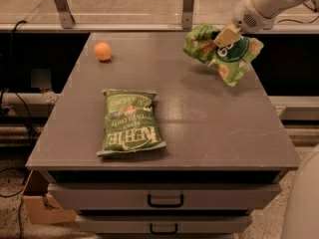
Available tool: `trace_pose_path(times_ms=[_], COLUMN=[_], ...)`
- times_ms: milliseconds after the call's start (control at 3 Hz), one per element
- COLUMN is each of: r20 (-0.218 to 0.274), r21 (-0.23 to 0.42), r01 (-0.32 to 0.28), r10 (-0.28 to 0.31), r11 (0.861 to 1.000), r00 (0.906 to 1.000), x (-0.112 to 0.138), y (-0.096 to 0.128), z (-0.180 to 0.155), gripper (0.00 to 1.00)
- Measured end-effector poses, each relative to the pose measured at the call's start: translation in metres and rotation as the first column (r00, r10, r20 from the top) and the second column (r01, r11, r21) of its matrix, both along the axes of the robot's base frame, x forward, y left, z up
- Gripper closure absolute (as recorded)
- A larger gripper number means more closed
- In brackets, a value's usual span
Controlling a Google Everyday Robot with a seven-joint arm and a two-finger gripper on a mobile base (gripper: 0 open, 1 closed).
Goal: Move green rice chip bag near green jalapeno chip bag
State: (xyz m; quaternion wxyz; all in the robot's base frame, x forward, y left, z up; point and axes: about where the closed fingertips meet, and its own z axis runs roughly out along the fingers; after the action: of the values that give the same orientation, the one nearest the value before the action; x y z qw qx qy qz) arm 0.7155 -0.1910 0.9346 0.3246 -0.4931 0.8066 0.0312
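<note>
The green rice chip bag [222, 53], light green and wrinkly with a dark green round patch, hangs in the air above the far right part of the table. My gripper [225, 37] is shut on its top and holds it up. The green jalapeno chip bag [130, 121], flat with white "KETTLE" lettering, lies on the table at the front left, well apart from the held bag.
An orange ball [102, 51] rests at the far left of the grey table [214, 133]. Drawers [164, 199] sit under the table front. A rail with metal posts [188, 6] runs behind the table. A cardboard box [41, 205] stands on the floor at the left.
</note>
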Motion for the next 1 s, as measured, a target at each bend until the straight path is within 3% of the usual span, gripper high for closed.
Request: trace_pose_path(times_ms=[333, 667, 1000], r20=[-0.024, -0.112, -0.182], r21=[-0.006, 0.029, 0.101], r01=[-0.117, -0.216, -0.272], r10=[0.116, 0.218, 0.287], r11=[0.993, 0.976, 0.957], r00=[0.9929, 0.9696, 0.9406], x=[-0.038, -0.073, -0.098], y=[0.018, 0.04, 0.061], z=[0.023, 0.024, 0.024], gripper=[1.0, 1.0, 1.0])
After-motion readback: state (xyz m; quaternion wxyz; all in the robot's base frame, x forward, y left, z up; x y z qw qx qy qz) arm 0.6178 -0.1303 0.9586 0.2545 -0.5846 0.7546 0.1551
